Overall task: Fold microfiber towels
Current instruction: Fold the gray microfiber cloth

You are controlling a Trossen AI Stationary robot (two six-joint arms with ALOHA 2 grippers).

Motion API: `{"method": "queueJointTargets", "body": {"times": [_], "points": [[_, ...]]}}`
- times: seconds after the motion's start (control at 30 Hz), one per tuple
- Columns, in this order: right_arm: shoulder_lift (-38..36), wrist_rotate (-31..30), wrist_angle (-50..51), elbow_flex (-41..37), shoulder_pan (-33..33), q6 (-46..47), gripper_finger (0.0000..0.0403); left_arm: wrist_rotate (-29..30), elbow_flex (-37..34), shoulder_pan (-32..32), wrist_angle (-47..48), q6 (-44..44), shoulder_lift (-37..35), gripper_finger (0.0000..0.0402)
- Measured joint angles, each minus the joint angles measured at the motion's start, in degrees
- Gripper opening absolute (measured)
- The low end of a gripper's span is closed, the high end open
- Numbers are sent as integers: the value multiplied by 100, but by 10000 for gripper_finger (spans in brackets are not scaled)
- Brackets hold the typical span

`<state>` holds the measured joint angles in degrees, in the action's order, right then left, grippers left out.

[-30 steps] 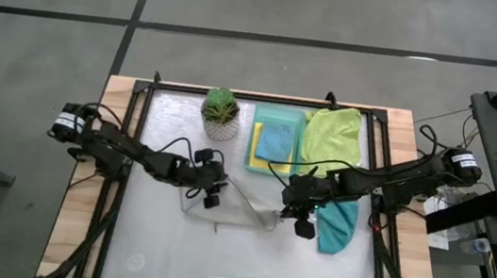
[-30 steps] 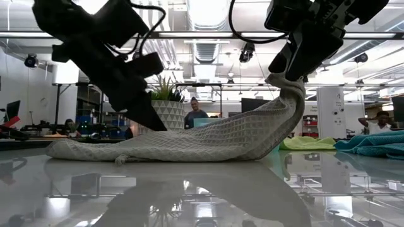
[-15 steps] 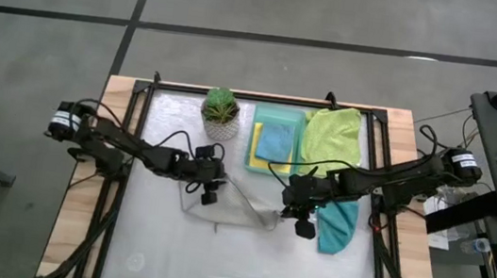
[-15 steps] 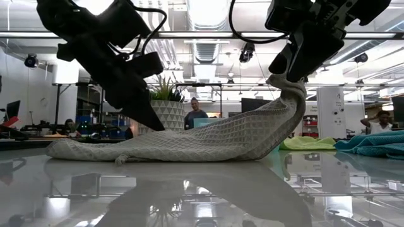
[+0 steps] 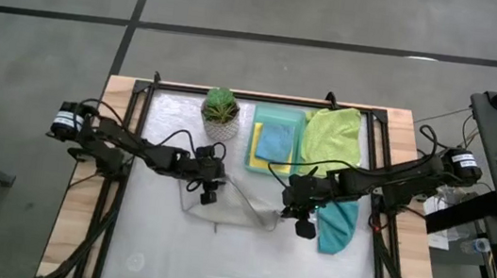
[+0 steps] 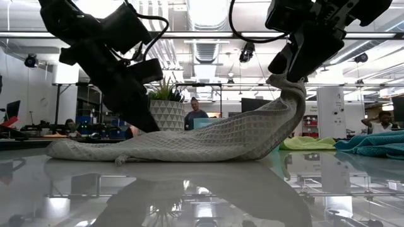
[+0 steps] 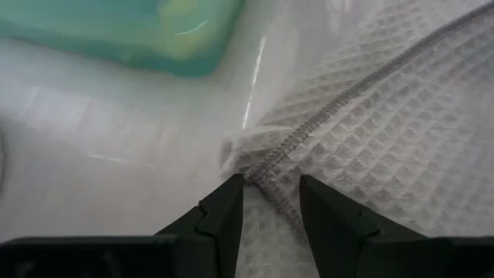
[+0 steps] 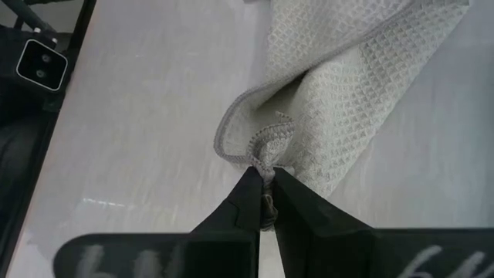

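Draping from pinching right fingers (image 8: 261, 202), pale grey waffle-weave towel (image 6: 189, 142), rumpled; left fingers (image 7: 272, 202) parted, astride its hem.

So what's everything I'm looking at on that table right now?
Pale grey towel: one, mid-table, one corner lifted.
Teal towel: one, crumpled, right of the grey one.
Lime green towel: one, back right.
Light blue towel: one, in the tray on a yellow towel.
Tray: one, mint green, back centre.
Potted plant: one, green in a white pot, back.
Left gripper: jaws open astride the grey towel's edge.
Right gripper: jaws shut on the lifted corner.
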<state>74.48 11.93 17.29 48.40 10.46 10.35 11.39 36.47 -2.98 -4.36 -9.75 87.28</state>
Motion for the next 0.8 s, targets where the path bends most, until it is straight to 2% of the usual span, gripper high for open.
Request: {"method": "queueJointTargets", "body": {"times": [0.4, 0.8], "points": [[0, -1, 6, -9, 0, -47, 13, -543, 0, -2, -166, 277, -17, 114], [0, -2, 6, -9, 0, 14, 13, -241, 15, -9, -162, 272, -99, 114]]}}
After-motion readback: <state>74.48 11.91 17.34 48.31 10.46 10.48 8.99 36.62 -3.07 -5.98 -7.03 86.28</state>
